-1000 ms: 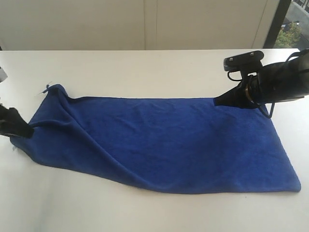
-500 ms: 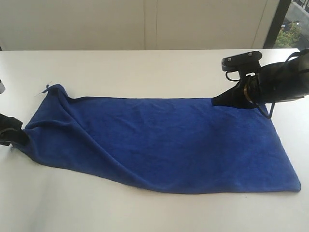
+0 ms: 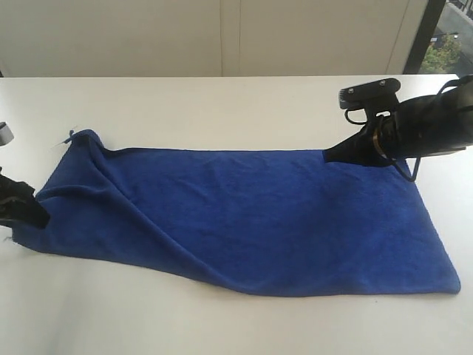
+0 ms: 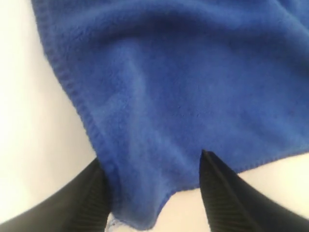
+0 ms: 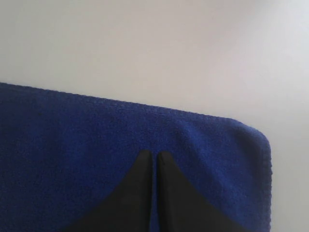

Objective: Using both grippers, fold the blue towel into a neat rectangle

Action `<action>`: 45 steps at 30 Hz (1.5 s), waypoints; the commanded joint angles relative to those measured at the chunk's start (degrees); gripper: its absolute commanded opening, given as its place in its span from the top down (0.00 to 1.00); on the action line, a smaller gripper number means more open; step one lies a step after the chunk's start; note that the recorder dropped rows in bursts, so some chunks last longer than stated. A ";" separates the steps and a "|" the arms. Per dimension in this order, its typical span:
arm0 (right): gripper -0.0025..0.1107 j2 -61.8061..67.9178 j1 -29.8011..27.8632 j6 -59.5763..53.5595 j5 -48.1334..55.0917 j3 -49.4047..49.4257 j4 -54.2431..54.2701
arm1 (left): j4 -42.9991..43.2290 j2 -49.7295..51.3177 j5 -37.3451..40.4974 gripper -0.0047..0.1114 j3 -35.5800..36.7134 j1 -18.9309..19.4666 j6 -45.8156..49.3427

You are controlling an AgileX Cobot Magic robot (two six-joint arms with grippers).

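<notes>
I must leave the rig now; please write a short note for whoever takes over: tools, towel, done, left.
Left tool: open, astride a left-end corner of the blue towel, not gripping.
Right tool: shut, holding nothing, near the far right corner.
Towel: spread on the table, rumpled at its left end.
Done: no fold yet.
Left: grip the left corner, fold, neaten.

**Layout.** Towel (image 3: 251, 222) spread on the table (image 3: 222, 111). One end corner lies between the left gripper's (image 4: 152, 160) parted fingers. The opposite end's corner lies free near the right gripper's (image 3: 330, 155) tips. The cloth spans between them.
</notes>
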 commanded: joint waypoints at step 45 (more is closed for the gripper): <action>0.98 -4.83 -7.84 7.14 -37.16 -0.78 -10.77 | -40.94 4.76 -8.85 0.96 -10.47 -4.69 29.95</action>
